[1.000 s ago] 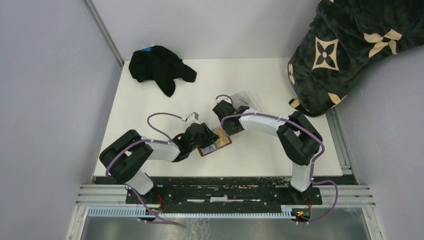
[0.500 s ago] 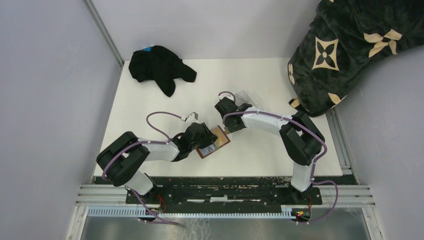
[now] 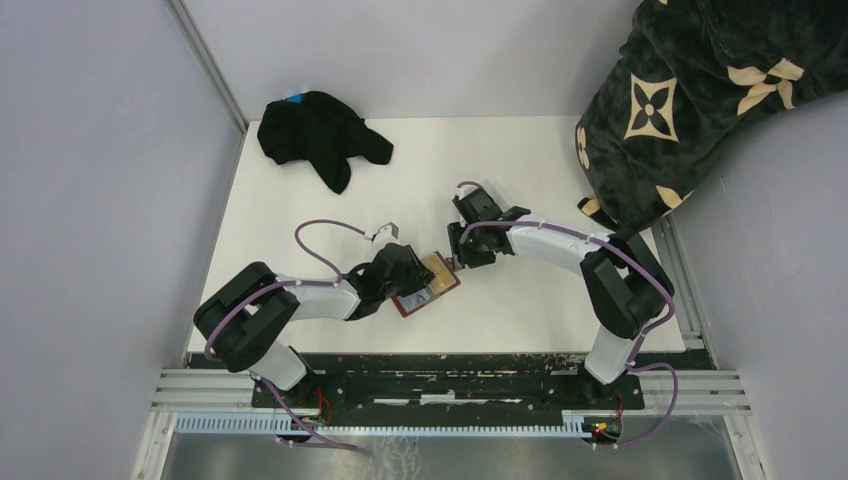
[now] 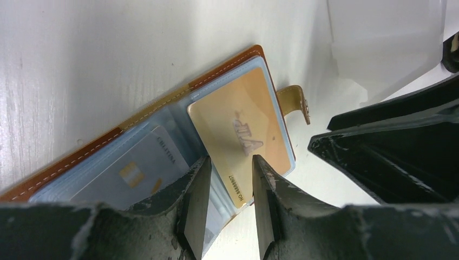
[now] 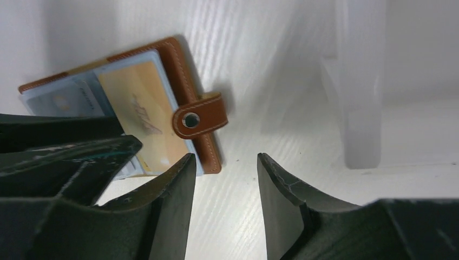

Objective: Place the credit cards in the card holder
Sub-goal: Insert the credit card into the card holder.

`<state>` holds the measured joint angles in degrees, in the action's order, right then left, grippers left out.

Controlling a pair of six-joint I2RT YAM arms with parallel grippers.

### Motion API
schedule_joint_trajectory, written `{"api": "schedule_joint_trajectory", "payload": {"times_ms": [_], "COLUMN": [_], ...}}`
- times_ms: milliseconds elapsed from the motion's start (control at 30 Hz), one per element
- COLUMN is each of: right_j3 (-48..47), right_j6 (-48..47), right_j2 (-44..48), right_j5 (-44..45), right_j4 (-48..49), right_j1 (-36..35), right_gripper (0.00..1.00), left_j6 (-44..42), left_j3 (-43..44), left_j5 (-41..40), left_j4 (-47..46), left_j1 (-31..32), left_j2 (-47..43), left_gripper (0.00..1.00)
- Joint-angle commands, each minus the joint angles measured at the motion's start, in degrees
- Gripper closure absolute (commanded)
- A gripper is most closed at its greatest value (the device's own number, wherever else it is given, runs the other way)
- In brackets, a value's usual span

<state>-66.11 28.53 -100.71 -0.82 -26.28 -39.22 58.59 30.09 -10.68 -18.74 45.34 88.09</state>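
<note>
Brown leather card holder [image 5: 187, 67] lies open on the white counter [image 5: 260, 54], with a gold card [image 4: 243, 119] and a grey card [image 4: 135, 170] in its sleeves. Left pincer [image 4: 230, 165], narrowly parted, straddles its near edge. Right pincer [image 5: 224, 160] (parted, empty) has drawn back beside the snap tab [image 5: 197, 119]; the gold card looks seated.

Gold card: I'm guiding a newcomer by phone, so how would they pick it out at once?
On the white table, near the front middle, lies an open brown card holder. The gold card sits in the half beside the snap tab; its neighbour in the other half is a grey card, while this one is gold with slanted lettering.
</note>
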Motion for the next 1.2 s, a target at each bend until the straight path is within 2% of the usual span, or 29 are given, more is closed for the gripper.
{"api": "schedule_joint_trajectory", "payload": {"times_ms": [0, 300, 667, 967, 1167], "right_j3": [4.0, 8.9, 14.6, 21.3, 22.5], "right_j6": [3.2, 7.0, 10.6, 18.1, 20.6], "right_j2": [0.4, -2.2, -3.5, -3.1, -2.0], "right_j5": [-10.0, -18.7, -23.2, -30.1, -31.0], "right_j4": [6.0, 14.5, 21.3, 35.2, 39.0], "right_j1": [2.7, 5.0, 6.8, 7.4, 7.4], "right_gripper": [0.48, 0.46, 0.45, 0.47, 0.49], "left_j6": [-4.2, -5.2, -6.4, -7.4, -8.3], "left_j3": [0.4, 1.6, 1.9, 1.6, 2.2], "left_j5": [-2.6, -1.0, 0.3, 2.0, 2.2], "left_j4": [9.5, 12.3, 13.3, 13.0, 14.2], "left_j1": [-0.5, -0.5, -0.6, -0.9, -0.9], "left_j2": [3.1, 6.6, 9.7, 12.8, 13.3], "left_gripper": [0.58, 0.58, 0.58, 0.60, 0.62]}}
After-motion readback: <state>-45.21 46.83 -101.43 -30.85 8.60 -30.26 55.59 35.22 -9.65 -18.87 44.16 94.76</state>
